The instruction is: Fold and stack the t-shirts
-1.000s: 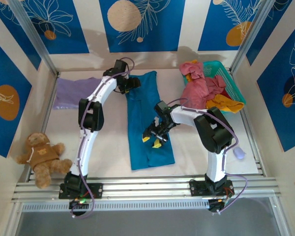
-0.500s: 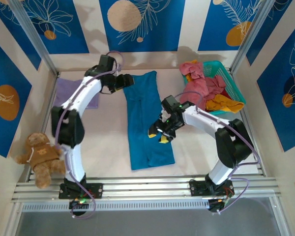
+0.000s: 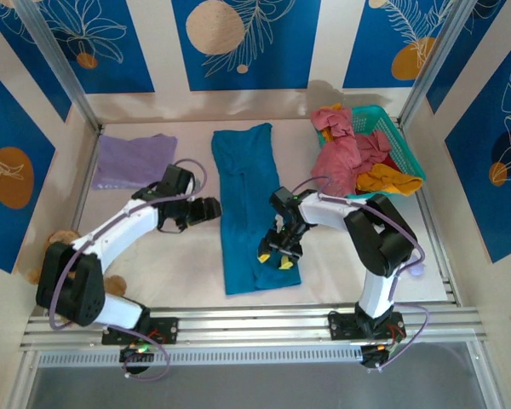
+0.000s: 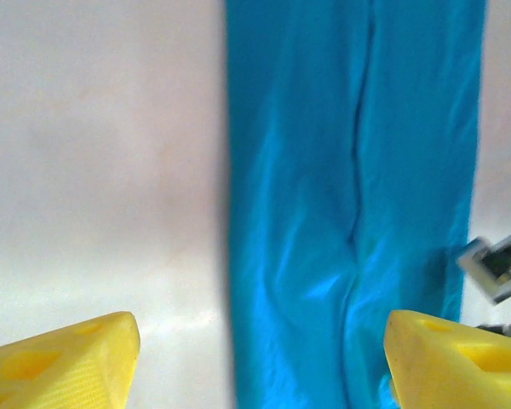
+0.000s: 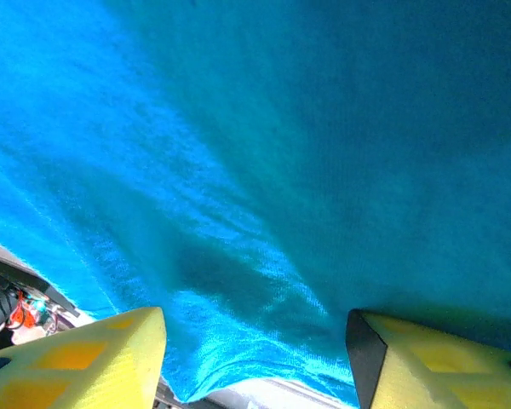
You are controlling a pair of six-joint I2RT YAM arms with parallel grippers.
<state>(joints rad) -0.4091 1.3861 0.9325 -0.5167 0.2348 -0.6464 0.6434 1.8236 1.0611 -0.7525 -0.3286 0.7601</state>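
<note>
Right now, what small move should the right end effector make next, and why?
Probably lower the right end effector and pinch the teal shirt: it hangs open close over the cloth's near end, and the long strip is not yet folded crosswise.

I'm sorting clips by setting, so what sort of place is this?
Probably a robot test cell staged for laundry folding: left arm and right arm bolted to an aluminium rail, blue patterned panels as walls, a teal t-shirt spread out near a basket of clothes.

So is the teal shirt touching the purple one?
Apart. In the top view a strip of bare table lies between the teal shirt and the lavender shirt.
</note>
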